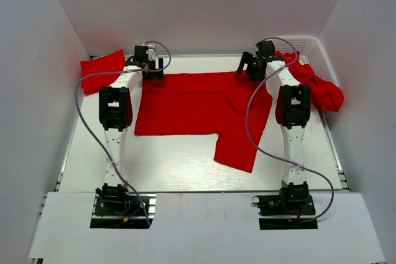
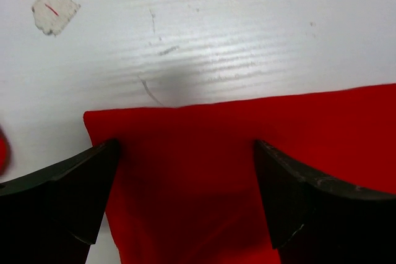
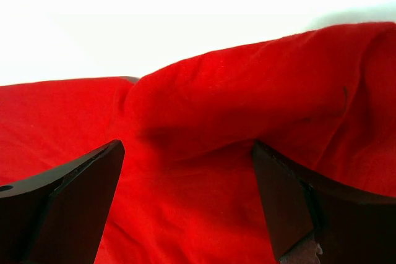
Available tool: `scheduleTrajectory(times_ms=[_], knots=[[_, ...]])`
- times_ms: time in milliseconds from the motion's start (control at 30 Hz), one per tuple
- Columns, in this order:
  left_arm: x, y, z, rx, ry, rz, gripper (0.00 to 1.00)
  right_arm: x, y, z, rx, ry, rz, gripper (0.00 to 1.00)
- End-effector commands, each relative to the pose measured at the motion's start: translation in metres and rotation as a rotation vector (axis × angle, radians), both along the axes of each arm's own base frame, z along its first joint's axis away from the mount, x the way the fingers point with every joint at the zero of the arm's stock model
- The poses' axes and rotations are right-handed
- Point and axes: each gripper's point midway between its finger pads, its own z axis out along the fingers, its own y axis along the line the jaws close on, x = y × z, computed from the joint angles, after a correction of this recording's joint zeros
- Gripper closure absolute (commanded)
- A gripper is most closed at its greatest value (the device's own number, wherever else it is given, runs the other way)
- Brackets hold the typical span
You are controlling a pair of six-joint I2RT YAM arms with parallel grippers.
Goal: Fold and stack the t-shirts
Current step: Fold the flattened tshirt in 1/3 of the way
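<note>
A red t-shirt (image 1: 192, 104) lies spread flat on the white table, one sleeve hanging toward the near edge. My left gripper (image 1: 153, 68) is open over the shirt's far left corner (image 2: 185, 153), its black fingers (image 2: 74, 190) straddling the cloth edge. My right gripper (image 1: 252, 65) is open over the shirt's far right part, where the cloth rises in a soft fold (image 3: 247, 91). A folded red shirt (image 1: 103, 71) lies at the far left. More red shirts (image 1: 318, 88) spill out of the white basket (image 1: 312, 51) at the far right.
White walls close in the table at the back and both sides. A scrap of tape (image 2: 54, 5) sticks to the table beyond the shirt's corner. Bare table (image 1: 167, 159) lies between the shirt and the near edge.
</note>
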Motion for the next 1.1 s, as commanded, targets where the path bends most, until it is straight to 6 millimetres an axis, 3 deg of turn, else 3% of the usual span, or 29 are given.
scheduleTrajectory(times_ms=[0,67,100,167,200,267,300,333,400,433,467,500,533,567,600,633,667,700,733,767,800,833,867,900,933,967,1000,1033,1067], knots=[[-0.007,0.008,-0.022,-0.014,0.081,0.037,0.00,0.008,-0.001,-0.012,0.018,-0.008,0.021,0.10],[0.004,0.005,-0.007,-0.029,0.038,0.027,0.00,0.010,0.006,0.000,0.027,-0.037,0.050,0.10],[0.007,0.002,-0.005,-0.037,0.021,0.006,0.00,0.012,0.008,0.024,0.011,-0.091,0.084,0.10],[0.021,-0.007,0.028,-0.060,-0.063,-0.048,0.00,0.010,0.014,0.046,-0.009,-0.148,0.139,0.10],[0.033,-0.008,0.052,-0.063,-0.121,-0.050,0.00,0.010,0.015,0.067,-0.015,-0.189,0.153,0.10],[0.034,-0.008,0.075,-0.064,-0.135,-0.051,0.00,0.004,0.015,0.092,-0.061,-0.230,0.178,0.10],[0.035,-0.008,0.104,-0.066,-0.179,-0.052,0.00,0.002,0.016,0.113,-0.092,-0.273,0.196,0.10],[0.031,-0.006,0.116,-0.061,-0.182,-0.045,0.00,-0.005,0.014,0.111,-0.160,-0.273,0.222,0.10],[0.019,-0.004,0.136,-0.062,-0.183,-0.030,0.00,-0.021,0.019,0.150,-0.209,-0.336,0.248,0.10],[0.003,-0.002,0.162,-0.062,-0.181,-0.030,0.00,-0.039,0.018,0.145,-0.223,-0.307,0.258,0.10],[-0.012,0.001,0.157,-0.063,-0.136,0.002,0.00,-0.047,0.019,0.147,-0.237,-0.305,0.264,0.10],[-0.025,0.005,0.162,-0.064,-0.115,0.032,0.00,-0.059,0.021,0.168,-0.279,-0.347,0.272,0.10],[-0.046,0.014,0.191,-0.052,-0.128,0.087,0.00,-0.085,0.017,0.149,-0.294,-0.288,0.280,0.10],[-0.069,0.018,0.169,-0.081,-0.042,0.167,0.00,-0.094,0.017,0.148,-0.325,-0.296,0.306,0.10],[-0.086,0.022,0.167,-0.092,-0.011,0.222,0.00,-0.116,0.018,0.151,-0.379,-0.307,0.325,0.10],[-0.103,0.028,0.163,-0.092,0.021,0.290,0.00,-0.129,0.017,0.168,-0.384,-0.343,0.326,0.10],[-0.142,0.032,0.156,-0.098,0.090,0.341,0.00,-0.146,0.020,0.151,-0.398,-0.315,0.361,0.10],[-0.160,0.034,0.150,-0.136,0.125,0.429,0.00,-0.169,0.014,0.148,-0.410,-0.304,0.364,0.10],[-0.194,0.040,0.124,-0.111,0.214,0.492,0.00,-0.185,0.023,0.160,-0.406,-0.343,0.387,0.10],[-0.209,0.041,0.119,-0.131,0.231,0.543,0.00,-0.210,0.016,0.125,-0.417,-0.264,0.417,0.10],[-0.225,0.039,0.132,-0.188,0.205,0.585,0.00,-0.221,0.017,0.136,-0.404,-0.294,0.418,0.10],[-0.236,0.037,0.128,-0.210,0.212,0.592,0.00,-0.234,0.024,0.144,-0.377,-0.318,0.421,0.10],[-0.260,0.038,0.107,-0.202,0.271,0.620,0.00,-0.255,0.021,0.118,-0.367,-0.248,0.443,0.10],[-0.271,0.039,0.102,-0.215,0.279,0.664,0.00,-0.265,0.023,0.129,-0.335,-0.278,0.444,0.10],[-0.295,0.041,0.090,-0.212,0.308,0.682,0.00,-0.275,0.029,0.126,-0.316,-0.265,0.458,0.10],[-0.300,0.044,0.085,-0.208,0.290,0.700,0.00,-0.292,0.024,0.103,-0.317,-0.202,0.456,0.10],[-0.305,0.046,0.080,-0.202,0.283,0.705,0.00,-0.302,0.029,0.111,-0.273,-0.230,0.474,0.10],[-0.315,0.048,0.071,-0.198,0.286,0.719,0.00,-0.313,0.029,0.101,-0.266,-0.204,0.474,0.10],[-0.311,0.050,0.068,-0.201,0.262,0.722,0.00,-0.317,0.028,0.099,-0.264,-0.200,0.471,0.10]])
